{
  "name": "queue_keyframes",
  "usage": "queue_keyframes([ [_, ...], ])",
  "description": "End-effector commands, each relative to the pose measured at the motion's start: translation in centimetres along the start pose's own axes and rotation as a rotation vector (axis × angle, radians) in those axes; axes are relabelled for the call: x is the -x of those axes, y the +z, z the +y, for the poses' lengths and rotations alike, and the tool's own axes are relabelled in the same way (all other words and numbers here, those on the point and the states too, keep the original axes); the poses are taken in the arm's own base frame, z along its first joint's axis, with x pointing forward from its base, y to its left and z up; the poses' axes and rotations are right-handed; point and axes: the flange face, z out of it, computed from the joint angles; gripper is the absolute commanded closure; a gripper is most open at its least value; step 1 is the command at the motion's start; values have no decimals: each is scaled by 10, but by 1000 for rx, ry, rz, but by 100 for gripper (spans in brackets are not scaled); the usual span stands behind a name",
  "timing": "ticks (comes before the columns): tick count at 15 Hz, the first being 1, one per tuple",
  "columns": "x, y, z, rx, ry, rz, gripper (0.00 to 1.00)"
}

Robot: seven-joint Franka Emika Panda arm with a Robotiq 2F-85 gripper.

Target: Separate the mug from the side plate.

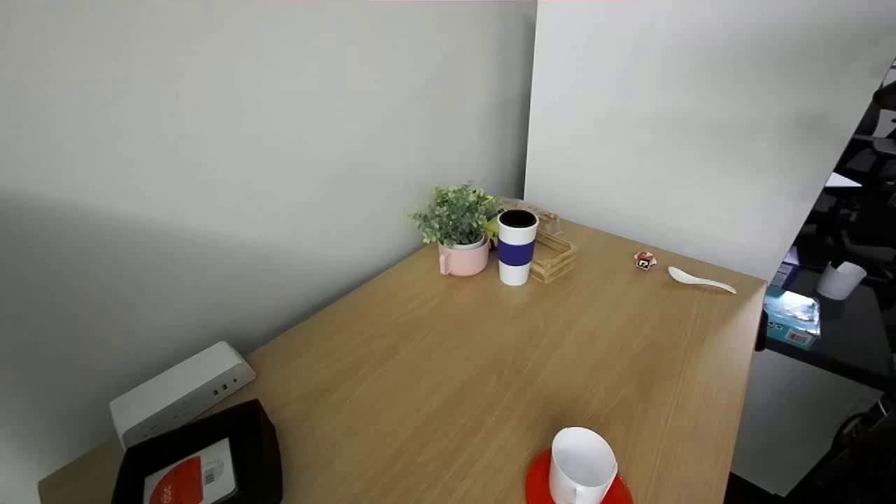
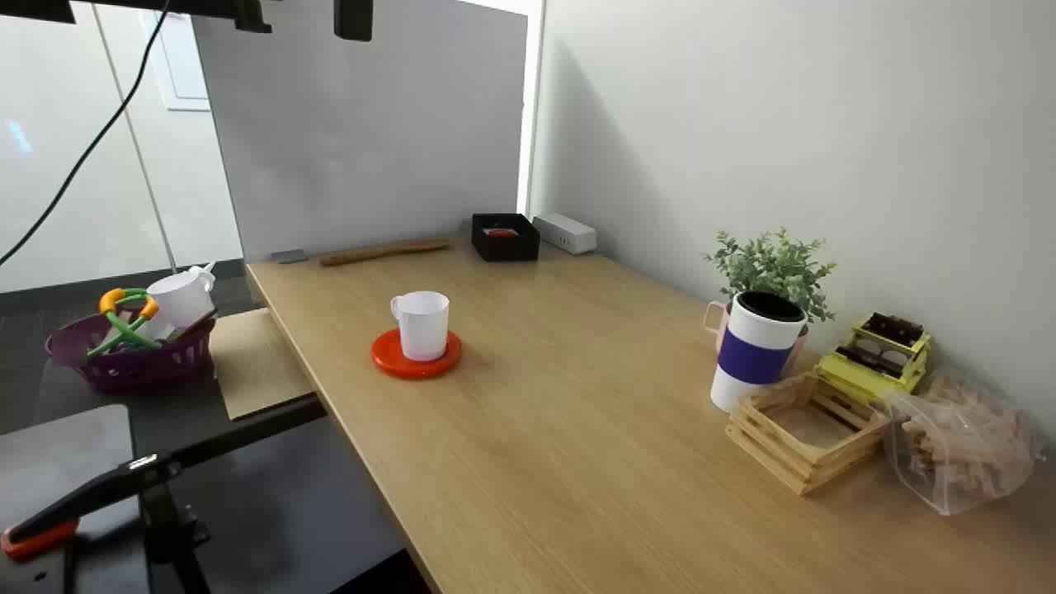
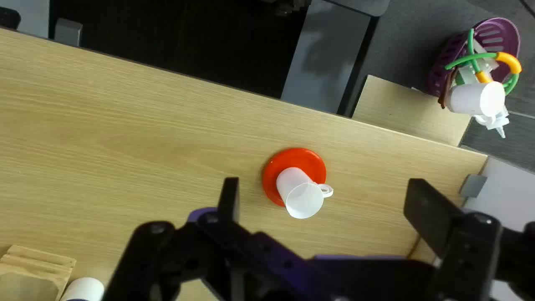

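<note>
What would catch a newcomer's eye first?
Probably the red side plate on the wooden table, with a white mug standing on it. Then the green plant in a pink mug, beside a tall blue-banded cup near the wall. In the wrist view, the open black gripper looms in front.

The worktop (image 2: 536, 462) holds the side plate (image 2: 388, 355) near its open edge, a tray (image 2: 507, 250) by one back corner, a banded cup (image 2: 754, 359), crate (image 2: 774, 456) and plastic bag (image 2: 961, 452), contents unclear, by the other.
</note>
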Motion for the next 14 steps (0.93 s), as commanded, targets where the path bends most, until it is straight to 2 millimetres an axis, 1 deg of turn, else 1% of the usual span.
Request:
queue_keyframes([
  [1,0,-1,0,0,0,-1,0],
  [10,0,-1,0,0,0,-1,0],
  [12,1,2,1,14,15,1,0],
  [14,1,0,6,42,19,-16,0],
])
